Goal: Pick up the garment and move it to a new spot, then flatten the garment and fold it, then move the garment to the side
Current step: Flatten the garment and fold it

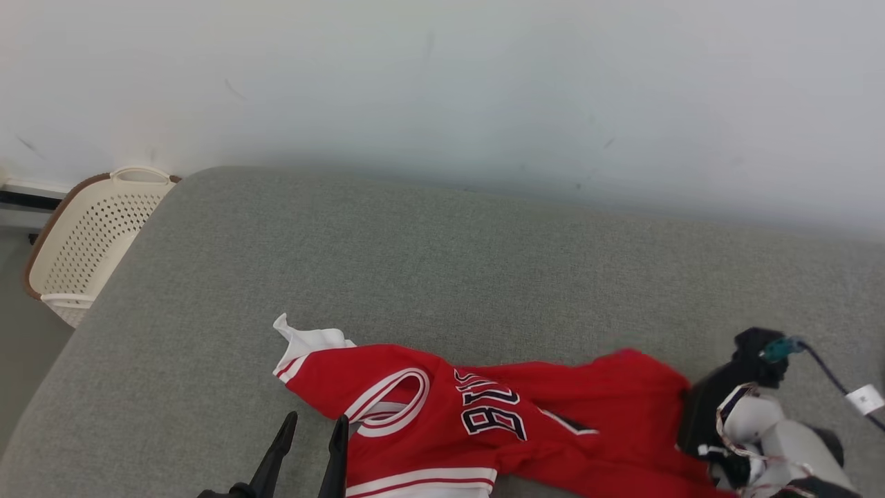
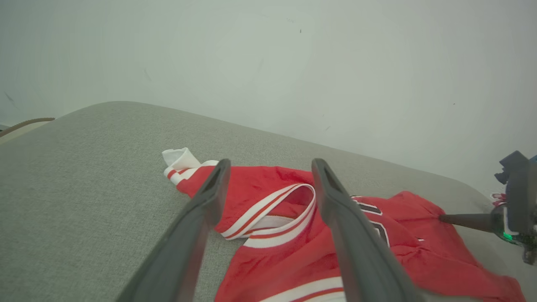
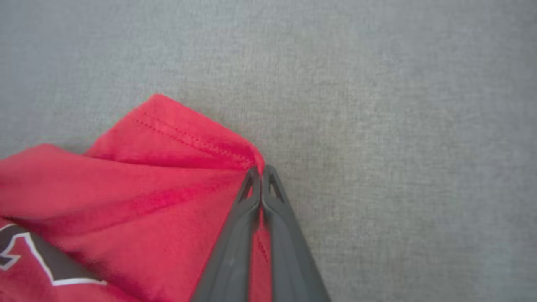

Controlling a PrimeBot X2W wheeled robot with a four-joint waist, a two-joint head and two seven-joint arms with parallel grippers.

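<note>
A red garment (image 1: 484,415), a jersey with white trim and dark lettering, lies crumpled on the grey padded surface (image 1: 415,263) near its front edge. My left gripper (image 1: 316,417) stands open just left of the jersey's striped opening. In the left wrist view its fingers frame that opening, with the garment (image 2: 260,184) between and beyond them, apart from the cloth. My right gripper (image 3: 260,169) is shut on the garment's (image 3: 147,188) hemmed right corner. From the left wrist the right gripper (image 2: 441,217) shows as a dark finger touching the cloth's far end.
A cream perforated basket (image 1: 90,235) stands off the surface's left edge, against the white wall (image 1: 442,83). A dark cable with a white tag (image 1: 864,398) trails from my right wrist. Bare grey surface stretches behind and left of the jersey.
</note>
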